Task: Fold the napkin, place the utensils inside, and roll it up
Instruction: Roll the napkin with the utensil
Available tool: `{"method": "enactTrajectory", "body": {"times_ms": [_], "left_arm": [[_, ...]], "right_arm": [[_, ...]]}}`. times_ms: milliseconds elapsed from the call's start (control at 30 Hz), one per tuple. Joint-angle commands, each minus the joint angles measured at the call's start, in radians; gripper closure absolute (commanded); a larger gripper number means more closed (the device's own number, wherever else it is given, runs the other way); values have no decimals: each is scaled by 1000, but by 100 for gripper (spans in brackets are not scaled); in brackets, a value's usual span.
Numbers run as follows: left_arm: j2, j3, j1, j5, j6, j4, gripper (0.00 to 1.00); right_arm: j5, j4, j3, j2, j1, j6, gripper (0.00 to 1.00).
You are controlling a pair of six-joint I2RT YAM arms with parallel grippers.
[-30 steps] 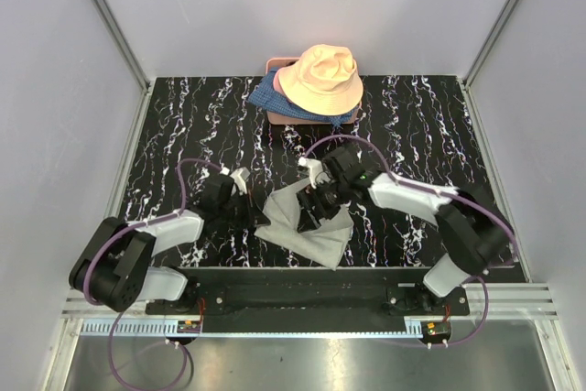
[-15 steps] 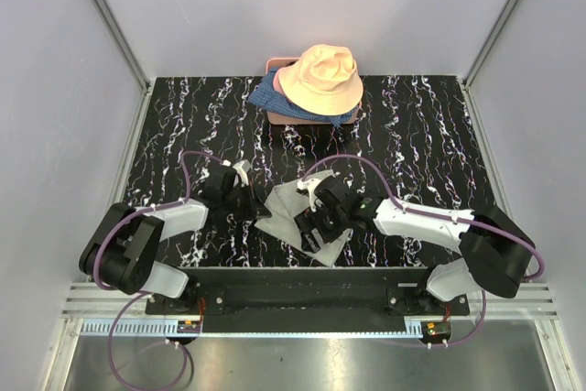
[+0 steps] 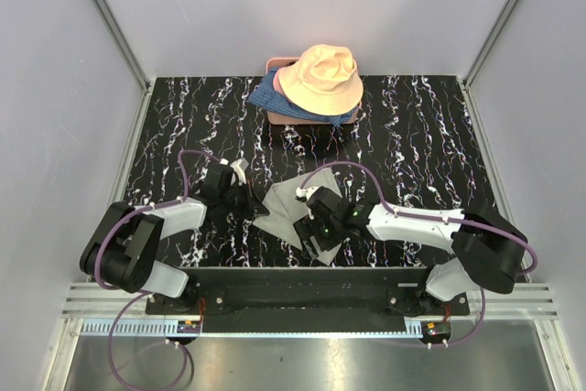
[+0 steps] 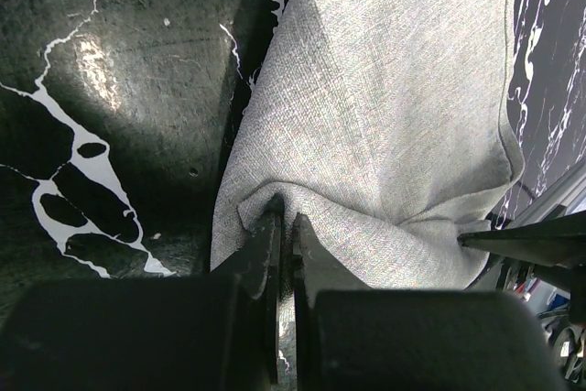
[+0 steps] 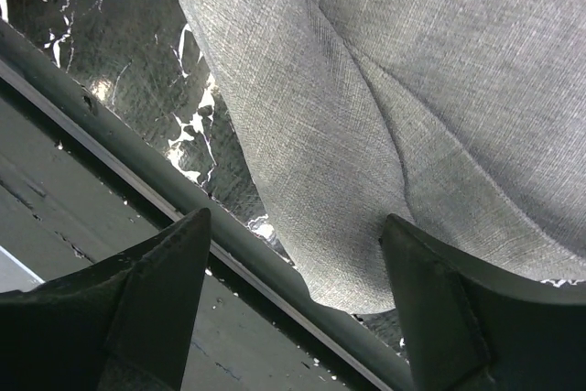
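The napkin, a plain light-grey cloth, lies on the bench close to its near edge, between the two arms. The bench is the biggest thing here: a black slab veined with white, walled by pale panels on three sides. A dark metal rail runs along its near edge.

The left arm reaches in from the left and the right arm from the right, both bent low over the cloth. The napkin is not flat. It is bunched into a rough, uneven shape with soft folds running across it, and one corner points toward the rail and comes almost up to it.

At the far edge of the bench, well apart from the napkin, a peach bucket hat sits on a blue patterned fabric. The fabric rests on a pinkish thing that I cannot make out further.

The left fingers are pressed together on the napkin's left edge. A small pinch of cloth is caught between their tips and puckered into a ridge there. The right fingers stand wide apart above the napkin's near corner, one on each side of it in the wrist view. Whether they touch the cloth cannot be told.
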Motion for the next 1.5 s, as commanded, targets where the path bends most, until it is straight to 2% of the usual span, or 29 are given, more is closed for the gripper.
{"method": "enactTrajectory", "body": {"times_ms": [0,100,267,367,633,800,900,967,1100,1267,1467], "left_arm": [[24,12,20,-60,56,-72,100],[24,12,21,-57,58,-73,100],[24,12,23,-55,58,-75,100],[24,9,23,-57,59,-75,100],[35,9,32,-54,62,-76,100],[38,10,35,-57,69,-79,100],[38,10,38,-58,72,-83,100],[38,10,38,-57,73,-83,100],[41,12,38,-50,72,-79,100],[41,13,38,-44,72,-75,100],[43,16,38,-41,72,-78,100]], "right_arm": [[53,-40,-6,4,24,63,21],[58,-57,-9,12,29,83,25],[39,-74,-22,15,29,117,44],[24,-75,-22,19,30,126,50],[-51,-84,-24,73,27,147,54],[-56,-95,-26,75,17,146,48],[-44,-132,11,40,15,118,37],[-32,-181,69,24,15,91,31],[-10,-264,186,9,17,56,26],[10,-218,283,33,20,-32,21],[71,-146,372,174,55,-133,18]]}}
